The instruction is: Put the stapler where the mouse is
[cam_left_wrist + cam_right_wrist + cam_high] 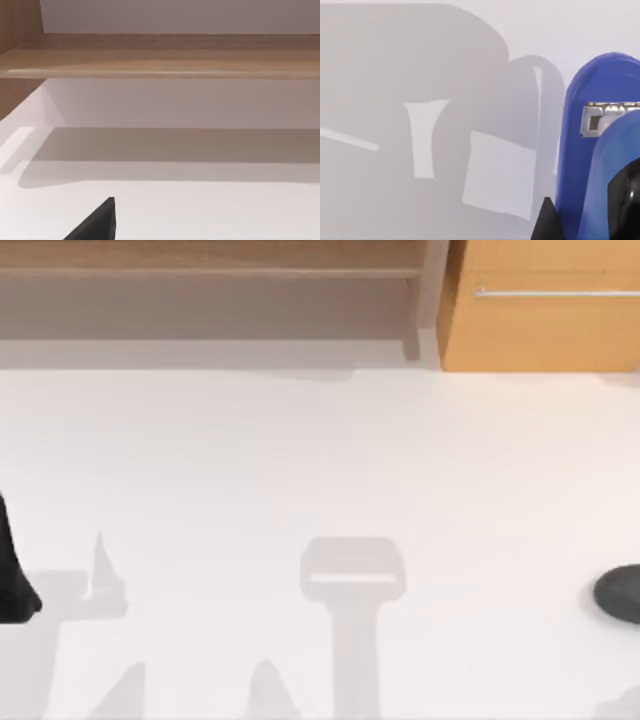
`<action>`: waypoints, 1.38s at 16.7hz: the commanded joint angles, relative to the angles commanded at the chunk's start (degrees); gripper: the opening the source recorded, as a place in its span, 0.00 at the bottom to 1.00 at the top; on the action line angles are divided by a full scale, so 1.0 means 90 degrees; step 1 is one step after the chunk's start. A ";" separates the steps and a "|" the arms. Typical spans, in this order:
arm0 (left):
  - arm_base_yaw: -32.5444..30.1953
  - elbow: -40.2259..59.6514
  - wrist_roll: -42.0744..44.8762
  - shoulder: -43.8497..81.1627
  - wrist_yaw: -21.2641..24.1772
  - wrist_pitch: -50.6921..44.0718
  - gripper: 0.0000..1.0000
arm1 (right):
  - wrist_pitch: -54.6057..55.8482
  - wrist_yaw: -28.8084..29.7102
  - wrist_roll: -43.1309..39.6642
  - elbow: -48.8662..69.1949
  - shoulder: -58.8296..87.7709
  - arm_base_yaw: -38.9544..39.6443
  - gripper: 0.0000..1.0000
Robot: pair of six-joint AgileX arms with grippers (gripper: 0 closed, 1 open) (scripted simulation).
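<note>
The bright-blue stapler (580,165) looms close in the right wrist view, its metal staple channel showing near the top. My right gripper (585,217) is shut on the stapler, with black fingers (546,222) on either side of it, and it is held above the white table with shadow beneath. The mouse (620,593), a low dark rounded dome, lies at the table's right edge in the top view. My left gripper (15,575) stands parked as a black shape at the table's far left edge; a black tip of the left gripper (97,225) pokes into the left wrist view.
A wooden shelf (210,270) and a wooden cabinet with a metal handle (545,300) line the back of the white table (320,460). Grey arm shadows fall across the table's front middle.
</note>
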 joint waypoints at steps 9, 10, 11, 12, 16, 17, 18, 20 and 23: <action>0.0000 0.0000 0.0000 0.0000 0.0000 0.0000 1.00 | -0.0214 0.0007 0.0162 0.0476 0.0336 0.0133 0.00; 0.0000 0.0000 0.0000 0.0000 0.0000 0.0000 1.00 | -0.0281 0.0010 0.0253 0.0749 0.0598 0.0219 0.00; 0.0000 0.0000 0.0000 0.0000 0.0000 0.0000 1.00 | -0.0360 0.0014 0.0358 0.1089 0.0918 0.0326 0.00; 0.0000 0.0000 0.0000 0.0000 0.0000 0.0000 1.00 | -0.0448 0.0017 0.0475 0.1488 0.1280 0.0451 0.00; 0.0000 0.0000 0.0000 0.0000 0.0000 0.0000 1.00 | -0.0858 0.0030 0.1038 0.3506 0.3005 0.1093 0.00; 0.0000 0.0000 0.0000 0.0000 0.0000 0.0000 1.00 | -0.0961 0.0032 0.1193 0.4056 0.3461 0.1276 0.00; 0.0000 0.0000 0.0000 0.0000 0.0000 0.0000 1.00 | -0.1058 0.0033 0.1350 0.4606 0.3912 0.1463 0.00; 0.0000 0.0000 0.0000 0.0000 0.0000 0.0000 1.00 | -0.1224 0.0036 0.1660 0.5662 0.4756 0.1840 0.00; 0.0000 0.0000 0.0000 0.0000 0.0000 0.0000 1.00 | -0.1387 0.0049 0.2086 0.7024 0.5797 0.2356 0.00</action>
